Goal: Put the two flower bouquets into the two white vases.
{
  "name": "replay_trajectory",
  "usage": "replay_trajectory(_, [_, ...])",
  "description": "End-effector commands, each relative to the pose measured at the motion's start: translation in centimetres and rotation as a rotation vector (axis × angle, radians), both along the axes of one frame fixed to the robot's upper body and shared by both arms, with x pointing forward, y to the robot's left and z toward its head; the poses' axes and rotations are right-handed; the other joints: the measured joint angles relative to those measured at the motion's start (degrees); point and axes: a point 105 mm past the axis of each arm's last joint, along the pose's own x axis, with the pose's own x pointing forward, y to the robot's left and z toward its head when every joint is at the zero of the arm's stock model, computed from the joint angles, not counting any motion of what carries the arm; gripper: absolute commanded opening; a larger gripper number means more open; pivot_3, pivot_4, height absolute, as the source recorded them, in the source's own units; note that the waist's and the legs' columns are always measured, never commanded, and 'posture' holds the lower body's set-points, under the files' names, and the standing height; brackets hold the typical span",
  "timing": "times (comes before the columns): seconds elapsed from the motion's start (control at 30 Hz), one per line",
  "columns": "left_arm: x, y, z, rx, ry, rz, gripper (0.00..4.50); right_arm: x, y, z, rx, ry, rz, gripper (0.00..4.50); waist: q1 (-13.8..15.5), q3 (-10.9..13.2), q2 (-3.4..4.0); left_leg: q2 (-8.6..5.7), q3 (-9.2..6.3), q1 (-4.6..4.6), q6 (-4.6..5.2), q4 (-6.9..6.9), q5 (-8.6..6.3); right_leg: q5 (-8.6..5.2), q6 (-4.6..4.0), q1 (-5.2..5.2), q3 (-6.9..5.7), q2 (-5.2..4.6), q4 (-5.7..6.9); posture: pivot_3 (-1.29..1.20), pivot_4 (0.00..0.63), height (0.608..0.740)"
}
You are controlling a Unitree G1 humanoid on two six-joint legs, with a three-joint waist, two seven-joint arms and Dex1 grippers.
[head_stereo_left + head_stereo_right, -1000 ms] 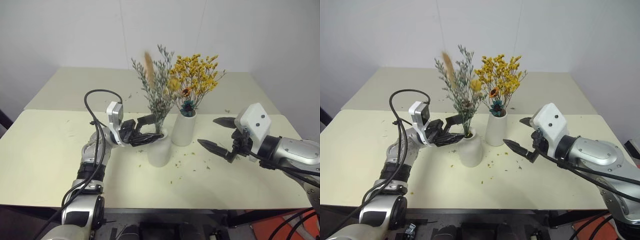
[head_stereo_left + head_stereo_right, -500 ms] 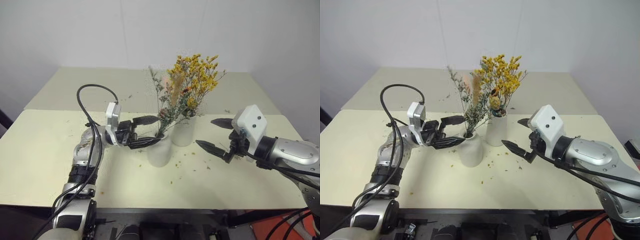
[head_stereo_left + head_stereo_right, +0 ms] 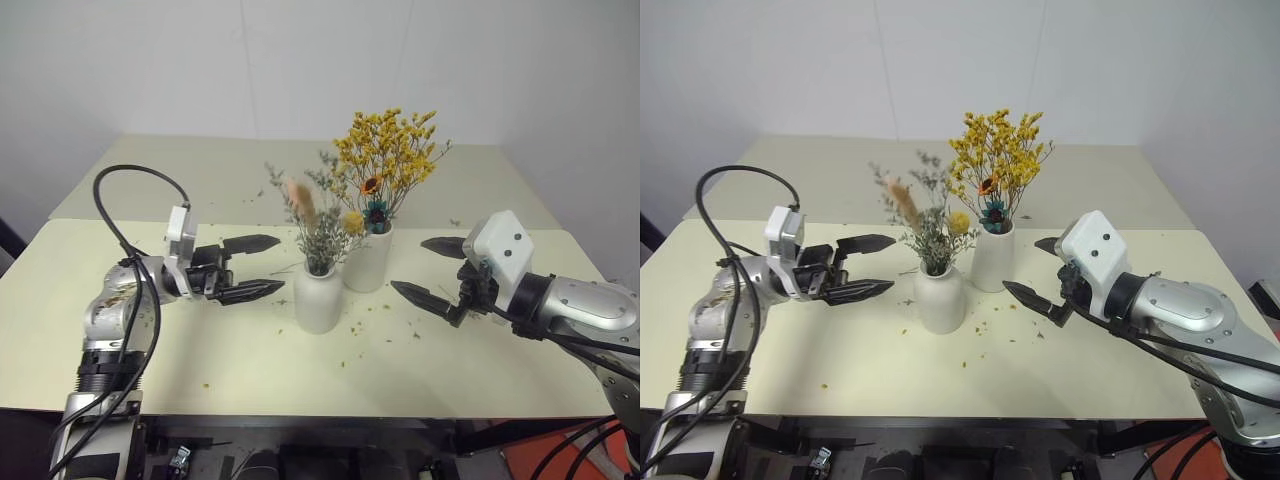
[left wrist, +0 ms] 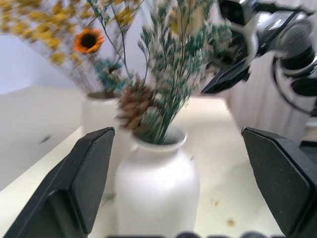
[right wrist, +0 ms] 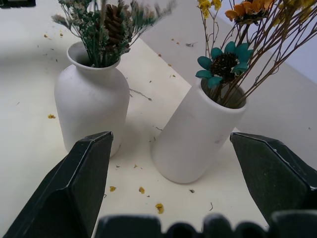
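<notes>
Both flower bouquets (image 3: 385, 160) stand upright in the white vases (image 3: 318, 298). My left fingers (image 3: 247, 268) and right fingers (image 3: 432, 270) gape empty either side, the left nearer.

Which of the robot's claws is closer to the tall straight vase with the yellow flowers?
The right. The right gripper sits open just beside the tall straight vase, apart from it. The left gripper is open beyond the rounded vase, which stands between them.

Vases (image 3: 318, 298) close together mid-table (image 3: 100, 330); open tabletop either side.
</notes>
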Motion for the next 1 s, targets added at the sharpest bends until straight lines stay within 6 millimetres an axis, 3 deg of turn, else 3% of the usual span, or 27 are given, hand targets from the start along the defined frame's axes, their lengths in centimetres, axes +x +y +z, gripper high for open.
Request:
replay_trajectory(0.03, [-0.7,0.4,1.3,0.010,-0.059,0.008,4.48,-0.3,0.1,1.0,0.010,-0.058,0.007,4.50,0.05,0.00,0.00,0.00,0.00,-0.01,0.00,0.00,0.00,0.00,0.00,0.00,0.00,0.00,-0.01,0.00,0.150,0.740])
replay_trajectory(0.2, [-1.2,2.2,1.8,0.087,-0.092,0.086,4.48,-0.9,-0.8,1.4,0.017,-0.049,-0.005,4.50,0.02,0.00,0.00,0.02,0.01,-0.03,0.00,-0.02,0.00,-0.01,-0.01,-0.03,0.00,0.00,-0.02,0.00,0.150,0.740])
replay_trajectory(0.53, [-3.4,4.0,3.4,0.119,-0.118,0.136,4.48,-4.6,-5.2,2.6,-0.046,0.039,-0.012,4.50,0.14,0.01,0.01,0.04,0.05,0.06,0.00,-0.05,0.00,-0.04,-0.01,0.04,-0.01,-0.02,-0.03,0.00,0.150,0.740])
replay_trajectory(0.67, [-4.3,4.2,4.7,0.121,-0.142,0.150,4.48,-6.0,-6.4,3.0,-0.062,0.055,-0.010,4.50,0.14,0.01,0.01,0.07,0.07,0.13,0.00,-0.05,0.00,-0.15,-0.19,0.08,-0.01,-0.01,-0.02,0.00,0.150,0.740])
replay_trajectory(1.0, [-5.5,4.2,4.3,0.168,-0.093,0.170,4.48,-6.7,-8.1,3.3,-0.082,0.062,-0.060,4.50,0.03,0.01,0.01,0.10,0.17,0.25,-0.01,-0.05,-0.01,-0.25,-0.35,0.12,0.03,-0.02,-0.02,0.00,0.150,0.740])
